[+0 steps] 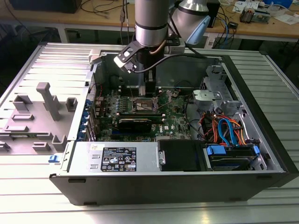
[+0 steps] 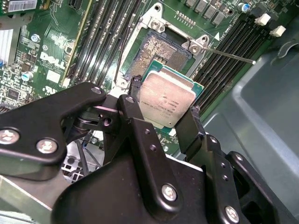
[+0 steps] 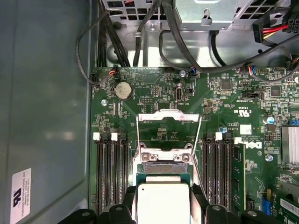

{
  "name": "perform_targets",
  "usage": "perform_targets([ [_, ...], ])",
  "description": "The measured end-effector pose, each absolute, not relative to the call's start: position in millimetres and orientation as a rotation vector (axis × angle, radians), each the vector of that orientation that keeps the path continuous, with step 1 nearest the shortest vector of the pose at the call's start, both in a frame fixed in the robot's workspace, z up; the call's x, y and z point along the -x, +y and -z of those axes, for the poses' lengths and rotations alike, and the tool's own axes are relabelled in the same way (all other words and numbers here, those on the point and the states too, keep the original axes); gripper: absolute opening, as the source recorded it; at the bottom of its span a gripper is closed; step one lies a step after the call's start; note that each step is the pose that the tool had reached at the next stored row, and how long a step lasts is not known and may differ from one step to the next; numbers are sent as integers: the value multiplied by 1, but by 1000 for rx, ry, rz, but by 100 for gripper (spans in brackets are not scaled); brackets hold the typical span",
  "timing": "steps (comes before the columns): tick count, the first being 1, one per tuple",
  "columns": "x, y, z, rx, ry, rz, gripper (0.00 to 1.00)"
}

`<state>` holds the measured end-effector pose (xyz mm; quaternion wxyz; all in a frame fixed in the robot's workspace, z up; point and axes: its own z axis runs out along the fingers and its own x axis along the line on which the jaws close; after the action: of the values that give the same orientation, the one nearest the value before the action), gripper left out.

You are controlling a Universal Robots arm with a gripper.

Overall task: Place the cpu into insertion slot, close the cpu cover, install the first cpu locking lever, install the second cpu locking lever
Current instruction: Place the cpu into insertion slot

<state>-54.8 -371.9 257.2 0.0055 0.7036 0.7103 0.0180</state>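
My gripper (image 2: 164, 95) is shut on the cpu (image 2: 167, 99), a small square chip with a dull silver top and a green edge. One black finger (image 2: 134, 86) presses on each of two opposite sides. The chip hangs tilted just above the insertion slot (image 2: 161, 49), whose dark pin field lies bare inside a silvery rim. In the first wrist view the cpu (image 3: 161, 205) sits between the fingertips, and the cpu cover (image 3: 169, 114) stands flipped open beyond the socket. A thin locking lever (image 2: 232, 54) sticks out sideways, unlatched. In the exterior view the gripper (image 1: 149, 94) reaches down into the open case over the motherboard (image 1: 175, 119).
Long black memory slots (image 3: 111, 172) flank the socket on both sides. Black cables (image 3: 140, 37) hang over the board's far edge. A drive bay with orange and blue cables (image 1: 224, 130) fills the exterior view's right of the case. A grey fixture (image 1: 44, 100) stands outside, at the exterior view's left.
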Motion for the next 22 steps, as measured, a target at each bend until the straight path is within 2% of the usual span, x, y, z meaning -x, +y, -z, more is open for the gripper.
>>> perform_targets([
  [22, 58, -372, -250, -2203, 2224, -56, 54],
])
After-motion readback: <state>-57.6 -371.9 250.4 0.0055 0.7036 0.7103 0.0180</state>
